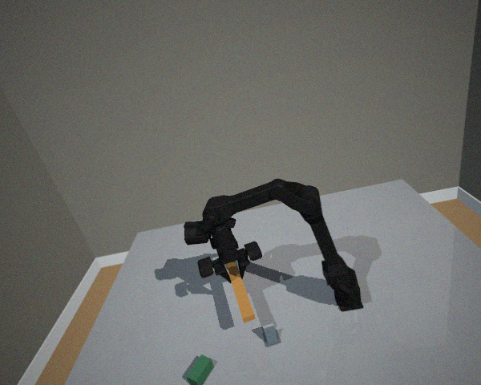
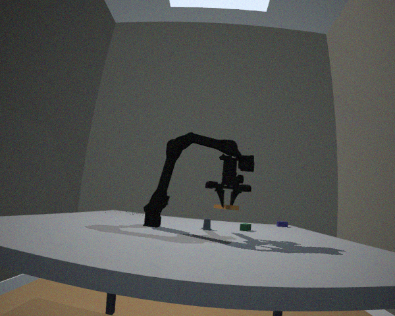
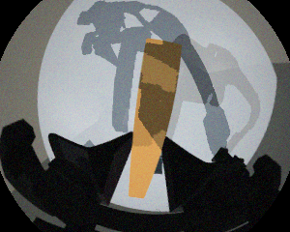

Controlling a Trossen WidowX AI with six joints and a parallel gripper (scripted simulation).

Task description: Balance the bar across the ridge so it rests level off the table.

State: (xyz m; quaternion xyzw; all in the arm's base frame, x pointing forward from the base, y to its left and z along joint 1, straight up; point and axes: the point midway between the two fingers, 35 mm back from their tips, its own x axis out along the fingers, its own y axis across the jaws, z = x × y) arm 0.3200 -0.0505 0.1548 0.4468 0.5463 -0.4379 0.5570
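Observation:
The orange bar [image 1: 243, 304] [image 2: 235, 207] [image 3: 157, 97] is held in the air above the table, roughly level in the exterior view, its shadows apart from it. My gripper [image 1: 236, 277] [image 2: 228, 205] [image 3: 148, 137] points down and is shut on the bar, with long parts of it sticking out on both sides of the fingers in the wrist view. The small blue-grey ridge [image 1: 271, 336] [image 2: 207, 224] stands on the table, lower than the bar and off to one side, past the bar's near end in the top view. The bar does not touch it.
A green block [image 1: 200, 368] [image 2: 245, 227] lies on the table [image 1: 381, 348] [image 2: 122, 251], to the left of the ridge and nearer the camera in the top view. A purple block [image 2: 282, 224] lies farther right in the exterior view. The arm's base stands right of the ridge in the top view.

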